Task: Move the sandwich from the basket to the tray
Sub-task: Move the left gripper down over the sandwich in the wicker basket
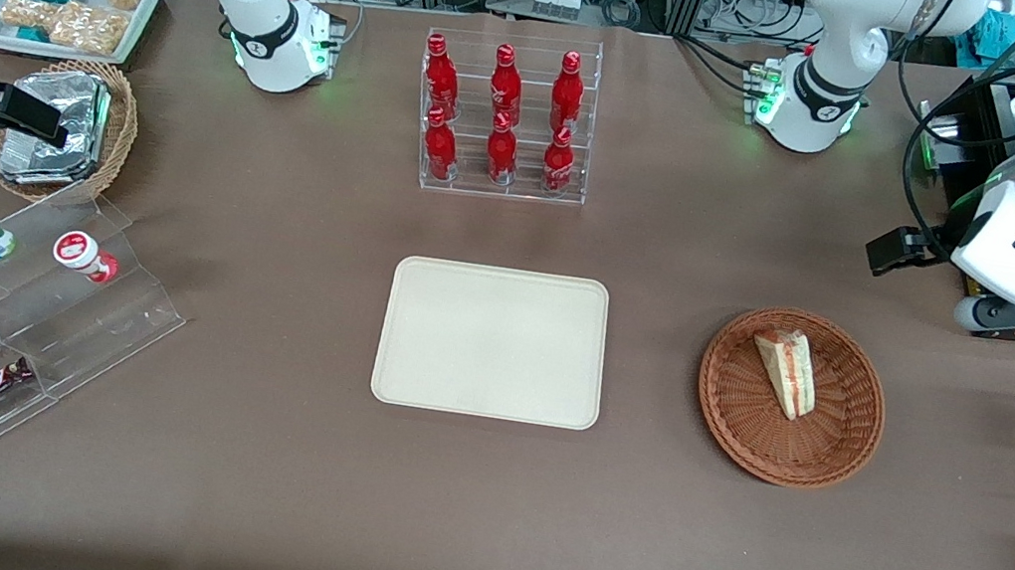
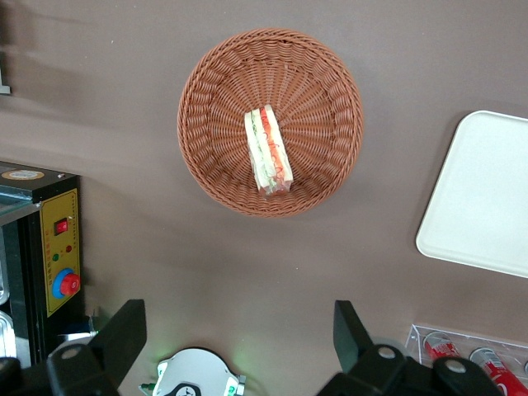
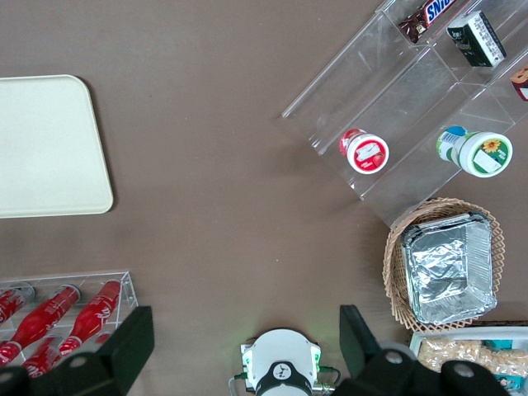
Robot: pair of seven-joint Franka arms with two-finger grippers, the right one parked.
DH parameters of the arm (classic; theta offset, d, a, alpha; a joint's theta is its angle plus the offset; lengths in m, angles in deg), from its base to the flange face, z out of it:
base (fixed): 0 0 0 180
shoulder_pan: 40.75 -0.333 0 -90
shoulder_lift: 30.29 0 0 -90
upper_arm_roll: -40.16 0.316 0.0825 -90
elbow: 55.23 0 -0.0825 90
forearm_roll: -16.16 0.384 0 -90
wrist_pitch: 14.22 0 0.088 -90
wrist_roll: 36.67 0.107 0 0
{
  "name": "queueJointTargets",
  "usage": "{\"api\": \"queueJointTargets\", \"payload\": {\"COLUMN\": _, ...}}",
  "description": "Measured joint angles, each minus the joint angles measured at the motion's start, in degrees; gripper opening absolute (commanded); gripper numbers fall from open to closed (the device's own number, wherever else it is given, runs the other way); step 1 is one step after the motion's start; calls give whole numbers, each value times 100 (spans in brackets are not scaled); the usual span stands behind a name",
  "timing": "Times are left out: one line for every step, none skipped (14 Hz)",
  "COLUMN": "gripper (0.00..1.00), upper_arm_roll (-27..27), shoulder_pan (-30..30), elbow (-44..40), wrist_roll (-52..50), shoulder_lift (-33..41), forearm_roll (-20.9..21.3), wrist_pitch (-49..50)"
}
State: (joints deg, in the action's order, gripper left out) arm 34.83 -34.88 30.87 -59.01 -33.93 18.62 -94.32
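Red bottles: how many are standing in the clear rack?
6. The red bottles stand in the clear rack, farther from the front camera than the tray: three on the upper step, three on the lower. None seems hidden. The tool is open, high above the basket.

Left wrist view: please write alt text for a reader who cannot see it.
A sandwich lies in a round wicker basket on a brown table. The open tool hangs above, apart from it. An empty cream tray lies beside the basket.

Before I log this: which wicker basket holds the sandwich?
The reddish-brown basket beside the tray; the tan basket holds foil packs. The open claw hovers above.
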Motion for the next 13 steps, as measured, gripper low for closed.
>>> {"api": "queueJointTargets", "payload": {"gripper": 100, "upper_arm_roll": 0, "shoulder_pan": 0, "elbow": 0, "wrist_roll": 0, "shoulder_lift": 0, "forearm_roll": -4, "wrist_pitch": 0}}
{"api": "queueJointTargets", "payload": {"gripper": 100, "upper_arm_roll": 0, "shoulder_pan": -1, "elbow": 0, "wrist_roll": 0, "shoulder_lift": 0, "forearm_roll": -40, "wrist_pitch": -1}}
{"api": "queueJointTargets", "payload": {"gripper": 100, "upper_arm_roll": 1, "shoulder_pan": -2, "elbow": 0, "wrist_roll": -4, "shoulder_lift": 0, "forearm_roll": -105, "wrist_pitch": -1}}
{"api": "queueJointTargets", "payload": {"gripper": 100, "upper_arm_roll": 3, "shoulder_pan": -4, "elbow": 0, "wrist_roll": -10, "shoulder_lift": -1, "forearm_roll": -147, "wrist_pitch": -1}}
{"api": "queueJointTargets", "payload": {"gripper": 100, "upper_arm_roll": 5, "shoulder_pan": -8, "elbow": 0, "wrist_roll": -16, "shoulder_lift": -2, "forearm_roll": -164, "wrist_pitch": -1}}
{"api": "queueJointTargets", "payload": {"gripper": 100, "upper_arm_roll": 7, "shoulder_pan": -12, "elbow": 1, "wrist_roll": -17, "shoulder_lift": -4, "forearm_roll": -166, "wrist_pitch": -1}}
{"api": "queueJointTargets", "payload": {"gripper": 100, "upper_arm_roll": 13, "shoulder_pan": -19, "elbow": 6, "wrist_roll": -20, "shoulder_lift": -20, "forearm_roll": -167, "wrist_pitch": -1}}
{"api": "queueJointTargets", "payload": {"gripper": 100, "upper_arm_roll": 24, "shoulder_pan": -34, "elbow": 16, "wrist_roll": -25, "shoulder_lift": -66, "forearm_roll": -167, "wrist_pitch": -2}}
{"api": "queueJointTargets", "payload": {"gripper": 100, "upper_arm_roll": 36, "shoulder_pan": -75, "elbow": 28, "wrist_roll": -36, "shoulder_lift": -135, "forearm_roll": -170, "wrist_pitch": -2}}
{"api": "queueJointTargets", "payload": {"gripper": 100, "upper_arm_roll": 47, "shoulder_pan": -156, "elbow": 47, "wrist_roll": -40, "shoulder_lift": -223, "forearm_roll": -188, "wrist_pitch": -3}}
{"api": "queueJointTargets", "payload": {"gripper": 100, "upper_arm_roll": 55, "shoulder_pan": -253, "elbow": 74, "wrist_roll": -40, "shoulder_lift": -336, "forearm_roll": -205, "wrist_pitch": -17}}
{"api": "queueJointTargets", "payload": {"gripper": 100, "upper_arm_roll": 65, "shoulder_pan": -328, "elbow": 121, "wrist_roll": -31, "shoulder_lift": -482, "forearm_roll": -210, "wrist_pitch": -113}}
{"api": "queueJointTargets", "payload": {"gripper": 100, "upper_arm_roll": 72, "shoulder_pan": -365, "elbow": 247, "wrist_roll": -26, "shoulder_lift": -631, "forearm_roll": -209, "wrist_pitch": -387}}
